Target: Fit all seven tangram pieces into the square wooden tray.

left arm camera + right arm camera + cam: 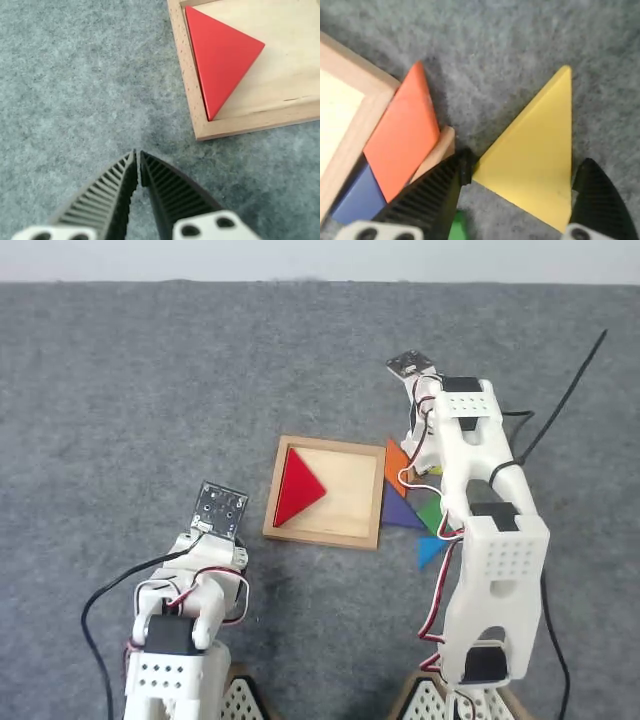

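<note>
The right gripper [526, 170] held its jaws wide astride the yellow triangle [535, 160], gripping nothing; closing squarely across its edges looked best. The left gripper [138, 157] had its jaws shut, empty.

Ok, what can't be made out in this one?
High view: the right arm covers most loose pieces beside the tray, so their count is unclear.
Right wrist view: the green piece is cut off by the edge and the right claw; the tan piece is mostly hidden by the orange piece.
Whether the claw touches the yellow triangle cannot be told.
</note>
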`<state>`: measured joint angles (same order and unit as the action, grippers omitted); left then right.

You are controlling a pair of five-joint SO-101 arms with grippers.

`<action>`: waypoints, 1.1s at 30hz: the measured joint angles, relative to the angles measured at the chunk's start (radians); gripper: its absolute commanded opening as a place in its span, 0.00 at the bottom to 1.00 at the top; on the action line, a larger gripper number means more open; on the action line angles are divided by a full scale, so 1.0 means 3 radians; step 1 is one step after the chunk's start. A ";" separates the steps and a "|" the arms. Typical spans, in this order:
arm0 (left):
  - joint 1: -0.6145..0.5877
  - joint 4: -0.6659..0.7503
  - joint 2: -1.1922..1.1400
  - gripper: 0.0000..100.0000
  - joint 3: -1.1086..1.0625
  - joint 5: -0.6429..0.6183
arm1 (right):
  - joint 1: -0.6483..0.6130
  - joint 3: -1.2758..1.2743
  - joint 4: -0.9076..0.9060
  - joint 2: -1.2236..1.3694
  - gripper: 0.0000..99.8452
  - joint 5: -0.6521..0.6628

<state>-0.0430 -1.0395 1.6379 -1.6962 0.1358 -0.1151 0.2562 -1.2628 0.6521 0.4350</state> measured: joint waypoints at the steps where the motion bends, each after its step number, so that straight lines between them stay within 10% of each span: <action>1: 0.0000 0.0000 0.0000 0.01 0.0000 0.0000 | 0.0005 0.0000 -0.0031 0.0000 0.33 0.0000; 25: 0.0000 0.0000 0.0000 0.01 0.0000 0.0000 | -0.0005 0.0005 0.0051 0.0000 0.33 -0.0010; 33: 0.0000 0.0000 0.0000 0.01 0.0000 0.0000 | 0.0015 0.0005 0.0077 0.0000 0.15 -0.0312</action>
<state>-0.0430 -1.0395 1.6379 -1.6962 0.1358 -0.1105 0.2578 -1.2398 0.6521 0.3414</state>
